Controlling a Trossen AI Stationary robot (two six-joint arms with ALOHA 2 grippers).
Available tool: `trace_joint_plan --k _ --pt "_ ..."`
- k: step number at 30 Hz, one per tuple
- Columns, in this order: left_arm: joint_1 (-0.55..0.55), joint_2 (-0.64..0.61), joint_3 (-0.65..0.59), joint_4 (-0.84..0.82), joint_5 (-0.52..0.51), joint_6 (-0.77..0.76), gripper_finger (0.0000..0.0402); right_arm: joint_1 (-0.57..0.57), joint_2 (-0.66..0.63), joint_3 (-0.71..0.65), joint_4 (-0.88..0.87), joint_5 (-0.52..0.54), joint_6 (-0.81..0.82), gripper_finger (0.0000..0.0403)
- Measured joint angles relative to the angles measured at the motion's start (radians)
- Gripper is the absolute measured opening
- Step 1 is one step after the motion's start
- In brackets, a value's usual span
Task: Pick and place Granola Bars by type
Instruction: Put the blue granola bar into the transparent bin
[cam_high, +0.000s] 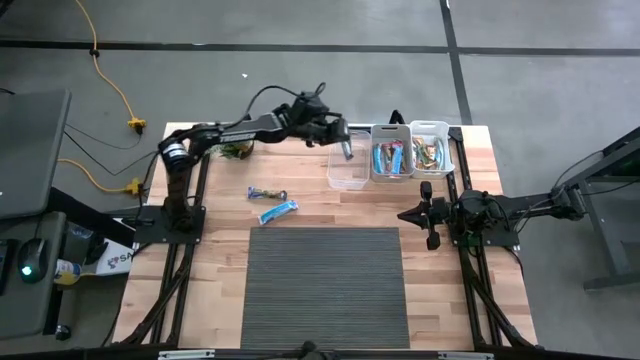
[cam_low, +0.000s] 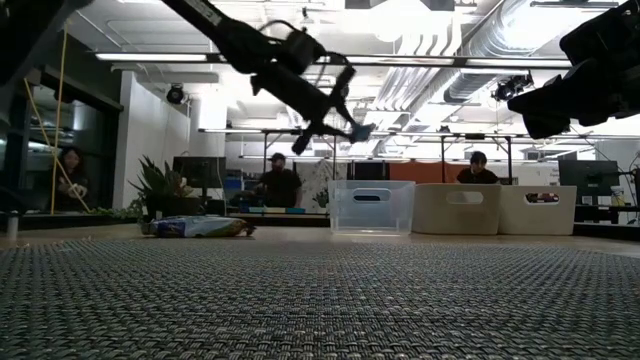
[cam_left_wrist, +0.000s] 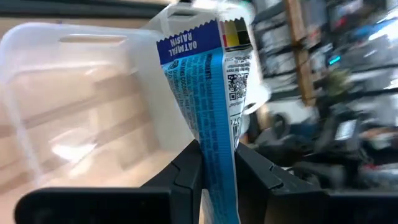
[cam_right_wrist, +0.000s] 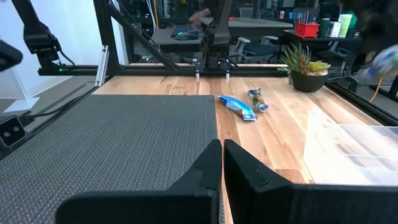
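Observation:
My left gripper (cam_high: 345, 146) hangs over the clear empty bin (cam_high: 348, 170) at the table's far side, shut on a bright blue granola bar (cam_left_wrist: 208, 93). The bar also shows in the low view (cam_low: 360, 131), high above the bin (cam_low: 370, 207). Two more bars lie flat on the wood at the left: a yellow-green-blue one (cam_high: 267, 193) and a bright blue one (cam_high: 278, 210). My right gripper (cam_high: 405, 213) waits shut and empty at the right, near the mat's far right corner. My left gripper pinches the blue bar between its two fingers (cam_left_wrist: 186, 171) at the bar's near end (cam_left_wrist: 219, 165). The rest of the bar sticks out past the fingertips, its crimped free end (cam_left_wrist: 189, 40) toward the clear bin. The fingers slant down toward the table's right. The bar is lifted clear.
Right of the clear bin stand a white bin with blue bars (cam_high: 391, 156) and one with yellow-green bars (cam_high: 431, 150). A small potted plant (cam_high: 235, 150) stands at the far left. A grey woven mat (cam_high: 325, 285) covers the near middle. People sit beyond the table.

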Motion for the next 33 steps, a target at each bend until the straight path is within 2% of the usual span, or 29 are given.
trace_joint_plan --k 5,11,16,19,26,30,33 --pt "-0.007 0.125 0.234 -0.259 -0.002 0.152 0.0066 0.000 0.000 0.000 0.000 0.000 0.000 0.0000" --pt "-0.015 0.293 0.590 -0.658 -0.082 0.279 0.0066 0.000 0.000 0.000 0.000 0.000 0.000 0.0000" --pt "-0.027 0.411 0.794 -0.848 -0.139 0.339 0.0066 0.000 0.000 0.000 0.000 0.000 0.000 0.0000" --pt "-0.035 0.464 0.842 -0.877 -0.132 0.340 0.0066 0.000 0.000 0.000 0.000 0.000 0.000 0.0000" --pt "-0.055 0.520 0.844 -0.886 -0.140 0.335 0.0071 0.000 0.000 0.000 0.000 0.000 0.000 0.0000" --pt "-0.053 0.522 0.844 -0.877 -0.147 0.339 0.0090 0.000 -0.001 0.000 0.000 0.000 0.000 0.0000" --pt "-0.052 0.522 0.844 -0.846 -0.140 0.346 0.0119 0.000 -0.001 0.000 0.000 0.000 0.000 0.0000"
